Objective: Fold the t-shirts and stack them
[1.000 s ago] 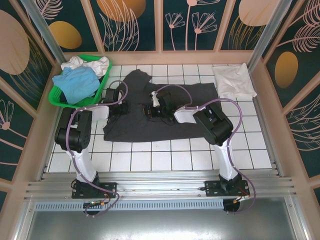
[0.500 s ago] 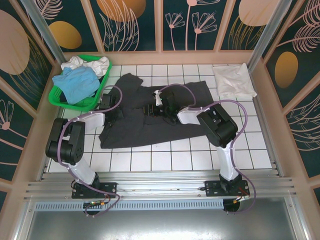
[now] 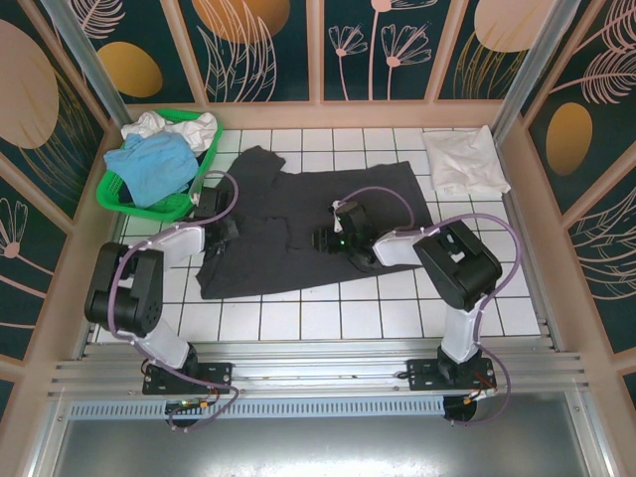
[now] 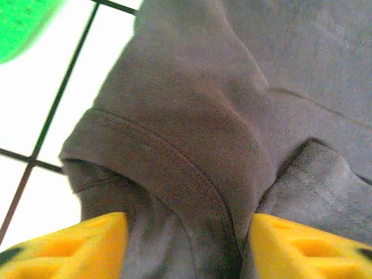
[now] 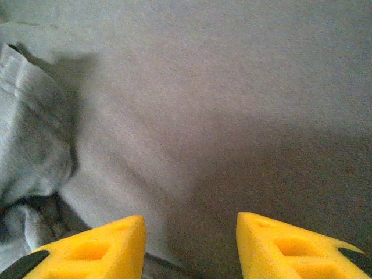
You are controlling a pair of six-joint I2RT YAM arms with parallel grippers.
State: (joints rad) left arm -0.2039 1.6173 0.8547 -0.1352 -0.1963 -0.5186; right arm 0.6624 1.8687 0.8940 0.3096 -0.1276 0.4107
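A large charcoal t-shirt (image 3: 298,214) lies spread on the white tiled table (image 3: 328,318). My left gripper (image 3: 217,221) is low over its left sleeve. In the left wrist view the left gripper (image 4: 189,225) is open, and the hemmed sleeve fold (image 4: 174,163) lies loose between the yellow fingers (image 4: 87,244). My right gripper (image 3: 322,238) hovers over the shirt's middle. Its jaws (image 5: 190,224) are open above flat dark cloth (image 5: 221,116), gripping nothing. A light blue t-shirt (image 3: 151,164) and a white t-shirt (image 3: 179,127) sit in the basket.
The green plastic basket (image 3: 111,194) stands at the back left, close to my left arm. A folded white t-shirt (image 3: 465,159) lies at the back right corner. Wooden walls enclose the table on three sides. Bare tiles run along the near edge.
Both grippers have opened and let go of the charcoal t-shirt. The right gripper moved right and nearer. The left sleeve now lies drawn out toward the basket.
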